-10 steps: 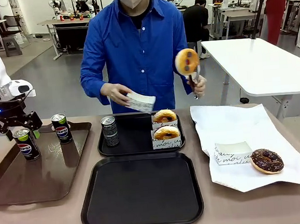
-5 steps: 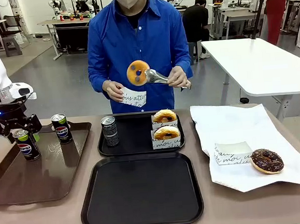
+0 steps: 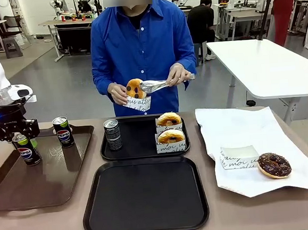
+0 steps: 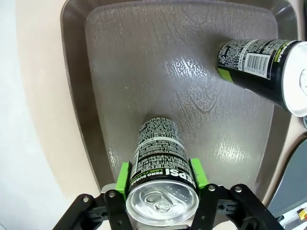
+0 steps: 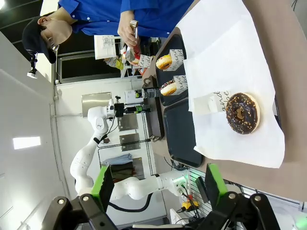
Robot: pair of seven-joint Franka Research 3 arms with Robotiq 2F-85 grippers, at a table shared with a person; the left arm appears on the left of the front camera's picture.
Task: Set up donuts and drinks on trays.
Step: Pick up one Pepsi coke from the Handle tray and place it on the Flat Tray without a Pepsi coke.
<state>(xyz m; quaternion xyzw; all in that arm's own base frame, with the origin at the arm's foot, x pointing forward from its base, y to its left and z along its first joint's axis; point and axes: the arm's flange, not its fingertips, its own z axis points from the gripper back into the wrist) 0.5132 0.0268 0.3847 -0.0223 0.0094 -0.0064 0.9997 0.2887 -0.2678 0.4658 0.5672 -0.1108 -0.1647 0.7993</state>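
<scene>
Left gripper (image 4: pixel 160 176): green pads pressed on both sides of can (image 4: pixel 159 143) just under rim; high grip should keep it upright for lift. Can stands on brown tray (image 3: pixel 47 182), second can (image 3: pixel 63 131) near.

Likely bound for near tray (image 3: pixel 144 198), bare so far. Far tray (image 3: pixel 140 145) has grey can (image 3: pixel 112 134) plus two donuts (image 3: pixel 169 119) in paper sleeves.

Person (image 3: pixel 143 41) lowers donut (image 3: pixel 135 89) by tongs (image 3: pixel 157 84) into holder (image 3: pixel 138 103), keeping glaze off fingers.

Chocolate donut (image 3: pixel 274 164) waits on paper (image 3: pixel 235 124).

Right gripper (image 5: pixel 159 184): jaws wide, empty.

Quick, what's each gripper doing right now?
Left gripper: closed on the slim dark drink can with silver top.
Right gripper: open, holding nothing.
</scene>
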